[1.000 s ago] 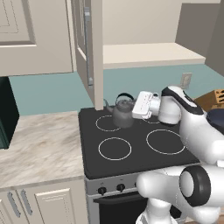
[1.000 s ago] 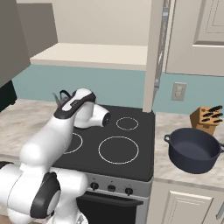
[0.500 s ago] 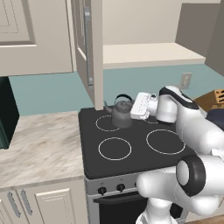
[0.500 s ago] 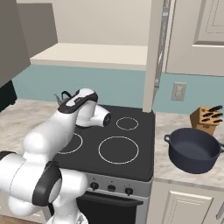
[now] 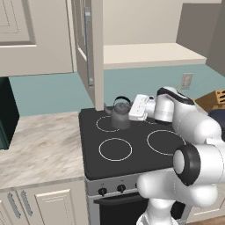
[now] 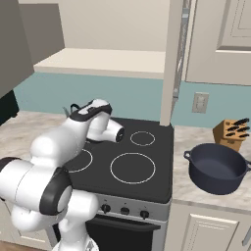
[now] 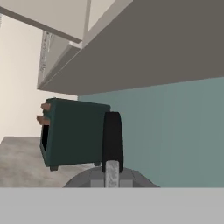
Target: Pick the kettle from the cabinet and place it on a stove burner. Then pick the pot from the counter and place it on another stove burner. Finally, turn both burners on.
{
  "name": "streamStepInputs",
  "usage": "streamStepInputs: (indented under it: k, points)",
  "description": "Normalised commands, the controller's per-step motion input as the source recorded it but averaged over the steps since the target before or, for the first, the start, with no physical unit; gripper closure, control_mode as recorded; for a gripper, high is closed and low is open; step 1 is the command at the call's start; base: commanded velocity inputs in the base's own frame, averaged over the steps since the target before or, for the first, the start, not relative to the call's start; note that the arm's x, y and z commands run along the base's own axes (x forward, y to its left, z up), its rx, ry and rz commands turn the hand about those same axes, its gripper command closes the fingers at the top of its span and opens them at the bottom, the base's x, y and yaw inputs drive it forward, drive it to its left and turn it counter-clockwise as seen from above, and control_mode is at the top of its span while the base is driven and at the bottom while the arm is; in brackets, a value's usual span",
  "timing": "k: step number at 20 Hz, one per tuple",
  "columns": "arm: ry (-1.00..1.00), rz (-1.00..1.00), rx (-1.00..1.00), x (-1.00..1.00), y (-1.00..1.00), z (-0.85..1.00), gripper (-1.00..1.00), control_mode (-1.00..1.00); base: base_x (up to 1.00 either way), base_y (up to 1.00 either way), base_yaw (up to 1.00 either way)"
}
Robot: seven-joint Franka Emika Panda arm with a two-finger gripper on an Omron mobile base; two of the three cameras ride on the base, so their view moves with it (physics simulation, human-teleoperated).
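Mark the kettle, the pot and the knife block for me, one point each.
kettle [image 5: 120,118], left base view, on its dark grey body.
pot [image 6: 217,168], right base view, on the inside of the navy bowl.
knife block [image 6: 230,134], right base view, on its wooden side.

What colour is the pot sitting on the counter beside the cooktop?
Dark navy blue; the pot shows best in the right base view.

Dark grey kettle [image 5: 120,117] — black cooktop [image 5: 132,145] with white rings; navy pot [image 6: 217,168] — beige marbled counter [image 5: 37,147].
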Motion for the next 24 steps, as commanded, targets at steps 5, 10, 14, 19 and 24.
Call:
streamStepInputs:
  k: [5, 10, 14, 19, 24]
  points:
    - [0.0, 0.0, 0.0, 0.17, 0.01, -0.1, 1.0, -1.0, 0.0, 0.0, 0.0]
    - [0.0, 0.0, 0.0, 0.17, 0.01, -0.08, 1.0, -1.0, 0.0, 0.0, 0.0]
    - [0.0, 0.0, 0.0, 0.16, 0.0, -0.05, 1.0, -1.0, 0.0, 0.0, 0.0]
    - [0.0, 0.0, 0.0, 0.15, 0.0, -0.08, 1.0, -1.0, 0.0, 0.0, 0.0]
    - [0.0, 0.0, 0.0, 0.16, 0.01, -0.11, 1.0, -1.0, 0.0, 0.0, 0.0]
